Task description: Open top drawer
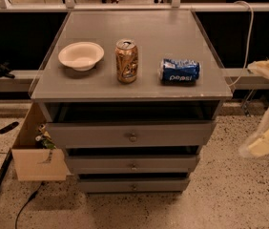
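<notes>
The grey cabinet [125, 32] stands in the middle of the camera view. Its top drawer [87, 135] has the widest front panel and a small round metal knob [132, 137] at its centre. The panel stands a little forward of the cabinet, with a dark gap above it. Two narrower grey drawers [101, 163] [106, 185] sit below it. My cream-coloured gripper [262, 140] hangs at the right edge of the view, level with the top drawer and well to the right of the knob, touching nothing.
On the cabinet top are a white bowl [80, 55], an upright golden can [126, 61] and a blue Pepsi can [180, 71] lying on its side. An open cardboard box [34, 163] stands against the cabinet's left side. A cable [1, 185] lies on the speckled floor.
</notes>
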Motion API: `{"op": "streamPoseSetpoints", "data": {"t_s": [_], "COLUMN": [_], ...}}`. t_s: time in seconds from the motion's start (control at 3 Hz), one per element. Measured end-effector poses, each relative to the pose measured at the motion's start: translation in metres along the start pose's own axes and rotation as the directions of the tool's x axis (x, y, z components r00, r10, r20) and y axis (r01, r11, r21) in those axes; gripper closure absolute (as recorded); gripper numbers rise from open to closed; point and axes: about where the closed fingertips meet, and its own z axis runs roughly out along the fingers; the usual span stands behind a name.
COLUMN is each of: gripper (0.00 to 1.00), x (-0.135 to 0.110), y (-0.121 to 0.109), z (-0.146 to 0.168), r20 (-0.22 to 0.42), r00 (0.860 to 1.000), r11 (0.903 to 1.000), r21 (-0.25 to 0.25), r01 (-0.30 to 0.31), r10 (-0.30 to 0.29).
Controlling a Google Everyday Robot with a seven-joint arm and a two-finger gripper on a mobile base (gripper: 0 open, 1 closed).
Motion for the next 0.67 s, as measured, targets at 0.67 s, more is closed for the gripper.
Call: {"op": "streamPoseSetpoints", "data": {"t_s": [0.67], "gripper": [0.00], "x": [0.0033], "y": [0.0120], "z": [0.0114], "r20": [0.111], "r00": [0.993], "r11": [0.9995], "r21": [-0.016], "r01": [-0.029], "r10": [0.030]}}
